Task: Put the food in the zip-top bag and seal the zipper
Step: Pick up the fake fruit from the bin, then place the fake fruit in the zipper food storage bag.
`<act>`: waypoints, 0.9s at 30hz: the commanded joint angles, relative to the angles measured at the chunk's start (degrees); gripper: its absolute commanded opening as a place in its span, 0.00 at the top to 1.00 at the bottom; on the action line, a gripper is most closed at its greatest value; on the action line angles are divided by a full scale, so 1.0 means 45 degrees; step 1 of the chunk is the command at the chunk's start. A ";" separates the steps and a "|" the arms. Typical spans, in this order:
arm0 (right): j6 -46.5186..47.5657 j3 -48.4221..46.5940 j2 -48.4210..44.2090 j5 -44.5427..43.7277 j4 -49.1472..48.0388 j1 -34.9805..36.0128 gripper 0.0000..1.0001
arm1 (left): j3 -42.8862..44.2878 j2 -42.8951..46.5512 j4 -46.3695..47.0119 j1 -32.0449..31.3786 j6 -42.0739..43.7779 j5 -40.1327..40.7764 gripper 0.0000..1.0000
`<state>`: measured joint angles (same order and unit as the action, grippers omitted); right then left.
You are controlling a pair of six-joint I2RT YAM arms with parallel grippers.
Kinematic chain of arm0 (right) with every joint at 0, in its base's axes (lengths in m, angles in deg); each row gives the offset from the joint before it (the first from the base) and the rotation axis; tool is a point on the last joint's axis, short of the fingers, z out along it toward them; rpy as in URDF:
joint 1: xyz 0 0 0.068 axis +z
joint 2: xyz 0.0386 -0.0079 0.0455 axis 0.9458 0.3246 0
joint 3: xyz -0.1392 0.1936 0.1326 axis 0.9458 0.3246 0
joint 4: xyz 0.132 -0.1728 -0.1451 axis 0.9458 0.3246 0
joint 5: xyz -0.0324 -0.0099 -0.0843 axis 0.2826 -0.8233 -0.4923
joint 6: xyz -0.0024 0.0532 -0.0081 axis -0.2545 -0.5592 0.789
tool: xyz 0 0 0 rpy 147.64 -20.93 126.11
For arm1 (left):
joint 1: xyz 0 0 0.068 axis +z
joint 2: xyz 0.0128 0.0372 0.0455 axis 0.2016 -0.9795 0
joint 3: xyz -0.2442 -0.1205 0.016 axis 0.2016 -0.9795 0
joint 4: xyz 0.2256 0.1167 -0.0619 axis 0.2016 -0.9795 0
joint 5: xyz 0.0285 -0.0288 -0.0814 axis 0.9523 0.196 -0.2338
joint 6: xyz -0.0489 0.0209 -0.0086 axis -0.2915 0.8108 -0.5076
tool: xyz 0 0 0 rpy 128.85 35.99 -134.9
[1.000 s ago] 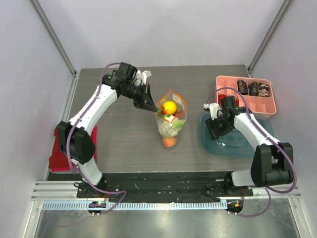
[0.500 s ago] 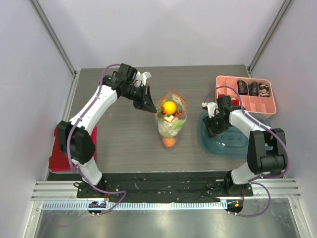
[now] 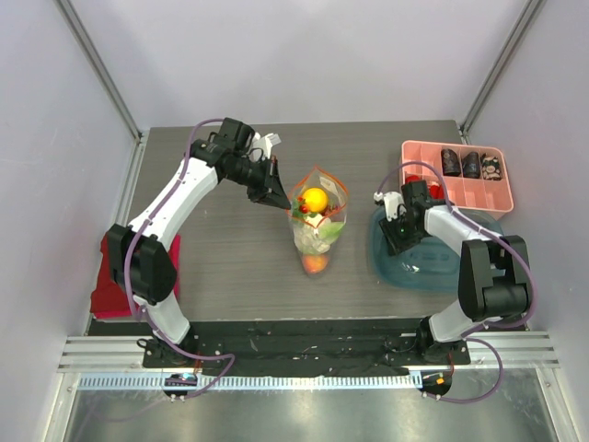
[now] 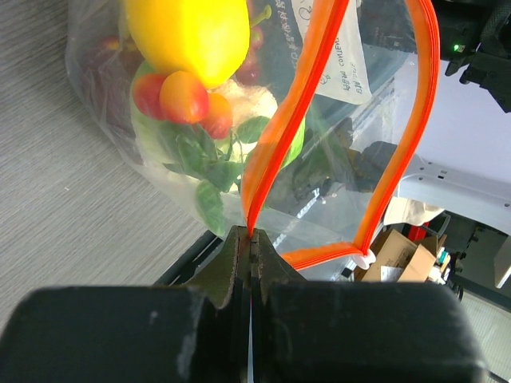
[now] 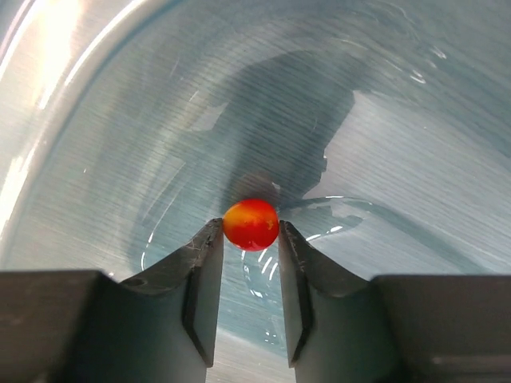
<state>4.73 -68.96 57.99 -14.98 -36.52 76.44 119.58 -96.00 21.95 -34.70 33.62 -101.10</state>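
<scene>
The clear zip-top bag [image 3: 318, 230] stands at the table's middle with its mouth open. It holds a yellow lemon [image 3: 316, 198], small red fruits [image 4: 172, 96], green leaves and an orange piece [image 3: 315, 264]. My left gripper [image 3: 277, 197] is shut on the orange-red zipper [image 4: 295, 104] at the mouth's left end [image 4: 251, 233]. The white slider tab [image 4: 363, 257] sits at the far end. My right gripper [image 3: 398, 236] is down in the blue bowl [image 3: 437, 269]. Its fingertips [image 5: 251, 227] press both sides of a small red-orange fruit [image 5: 251, 224].
A pink compartment tray [image 3: 479, 195] with dark brown pieces stands behind the bowl at the back right. A folded red cloth [image 3: 106, 285] lies at the left edge by the left arm's base. The bowl's wall [image 5: 120, 120] curves around the right fingers.
My right gripper has shifted slightly left and toward the back inside the bowl. The left gripper and the bag have not moved.
</scene>
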 commanded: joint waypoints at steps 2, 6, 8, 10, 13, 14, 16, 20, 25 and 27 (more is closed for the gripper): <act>0.0209 0.0027 -0.0308 -0.0093 0.0002 0.0033 0.69 | 0.0295 0.0154 0.0096 0.0107 0.0056 -0.0209 1.00; 0.0346 -0.1023 -0.1747 0.0256 0.1716 0.0014 0.73 | 0.0412 0.0232 -0.0118 0.0165 0.0250 -0.0228 1.00; 0.0366 -0.2211 -0.2454 0.0705 0.2325 0.0014 0.74 | 0.0354 0.0310 -0.0139 0.0185 0.0271 -0.0228 1.00; 0.0327 -0.3327 -0.3040 0.1948 0.3281 0.0014 0.74 | 0.0315 0.0369 -0.0178 0.0224 0.0213 -0.0131 1.00; 0.0114 -0.5944 -0.2792 0.3746 0.4610 0.0266 0.74 | 0.0100 0.0486 -0.0003 0.0224 0.0056 -0.0150 1.00; -0.0081 -0.7110 -0.2673 0.4044 0.4806 0.0461 0.74 | 0.0061 0.0486 0.0017 0.0224 0.0017 -0.0228 1.00; -0.0531 -0.8113 -0.2458 0.4534 0.4848 0.1393 0.73 | 0.0060 0.0467 0.0056 0.0224 -0.0138 -0.0345 1.00; -0.1935 -0.9833 -0.2068 0.5469 0.3641 0.2977 0.72 | 0.0139 0.0505 0.0095 0.0224 -0.0315 -0.0423 1.00; -0.1862 -1.1008 -0.0799 0.5376 0.3304 0.4836 0.71 | 0.0022 0.0739 0.0057 0.0224 -0.0393 -0.0443 1.00; -0.1609 -1.1087 -0.0254 0.5434 0.3052 0.5459 0.71 | -0.0076 0.0895 -0.0002 0.0224 -0.0374 -0.0385 1.00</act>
<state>-1.94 -116.80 52.13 7.42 -20.80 96.95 119.55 -95.87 21.60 -34.00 32.18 -101.66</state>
